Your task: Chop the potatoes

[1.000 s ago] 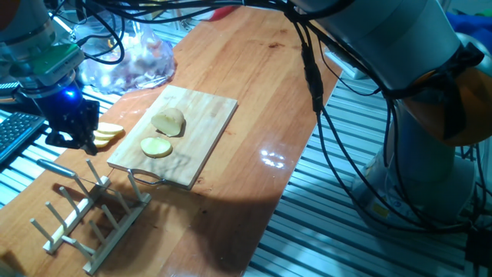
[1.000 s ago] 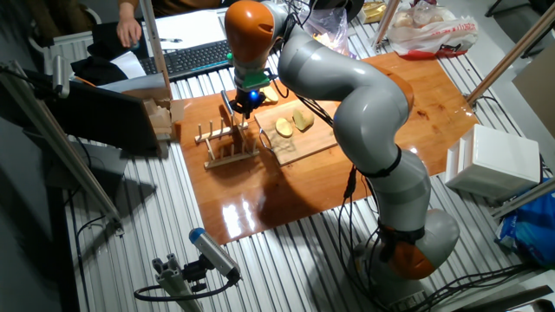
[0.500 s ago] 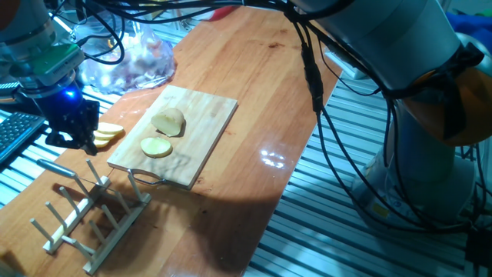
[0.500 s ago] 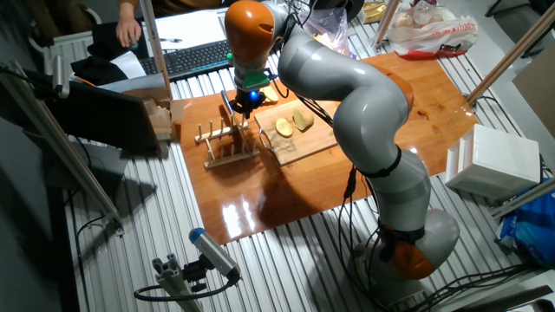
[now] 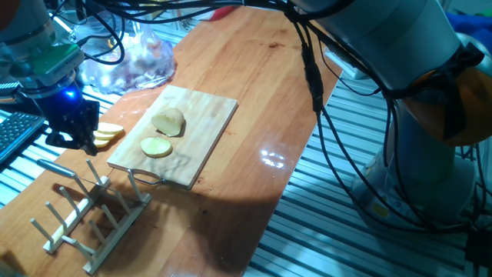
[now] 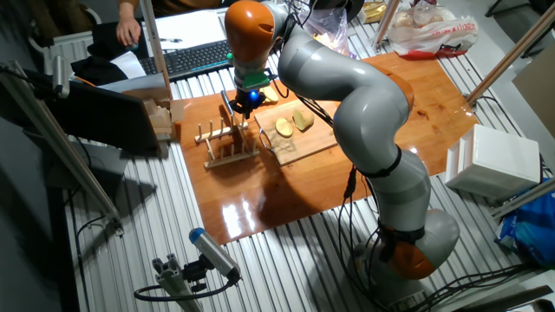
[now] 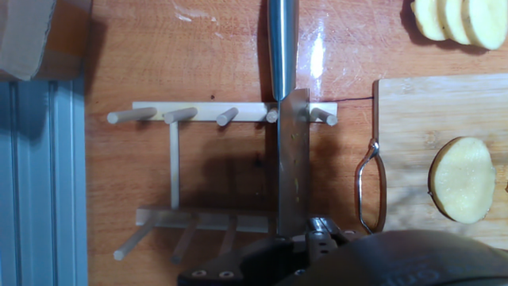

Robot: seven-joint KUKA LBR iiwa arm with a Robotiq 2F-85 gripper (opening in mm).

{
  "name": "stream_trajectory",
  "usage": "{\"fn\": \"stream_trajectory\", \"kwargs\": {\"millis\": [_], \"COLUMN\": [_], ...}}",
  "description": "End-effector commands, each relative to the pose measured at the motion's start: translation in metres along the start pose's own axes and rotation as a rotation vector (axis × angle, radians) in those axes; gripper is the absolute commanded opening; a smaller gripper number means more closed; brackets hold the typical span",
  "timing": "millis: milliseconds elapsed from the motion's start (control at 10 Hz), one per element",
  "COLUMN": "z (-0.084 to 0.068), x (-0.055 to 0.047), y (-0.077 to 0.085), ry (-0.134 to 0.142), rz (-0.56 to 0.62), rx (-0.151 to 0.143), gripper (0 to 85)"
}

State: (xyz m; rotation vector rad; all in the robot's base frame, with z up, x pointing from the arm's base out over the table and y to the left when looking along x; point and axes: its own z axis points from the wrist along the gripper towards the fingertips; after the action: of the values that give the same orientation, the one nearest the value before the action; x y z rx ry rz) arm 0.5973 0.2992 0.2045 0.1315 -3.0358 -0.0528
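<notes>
Gripper (image 5: 71,140) above wooden rack (image 5: 88,211), knife (image 7: 287,151) in rack; jaws fully closed.
Potato chunk (image 5: 168,121) and slice (image 5: 156,146) on cutting board (image 5: 207,131); more slices (image 5: 108,134) left of board.

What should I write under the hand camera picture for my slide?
A knife rests in a wooden rack, beside a cutting board with a potato slice.
</notes>
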Motion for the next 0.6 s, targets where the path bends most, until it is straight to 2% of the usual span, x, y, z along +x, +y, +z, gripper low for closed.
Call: {"fn": "stream_trajectory", "kwargs": {"millis": [0,500], "z": [-0.0001,0.0000], "x": [0.0001,0.0000], "y": [0.0002,0.0006], "ry": [0.000,-0.004], "rz": [0.000,0.000], "rx": [0.000,0.000], "gripper": [0.0,0.0]}}
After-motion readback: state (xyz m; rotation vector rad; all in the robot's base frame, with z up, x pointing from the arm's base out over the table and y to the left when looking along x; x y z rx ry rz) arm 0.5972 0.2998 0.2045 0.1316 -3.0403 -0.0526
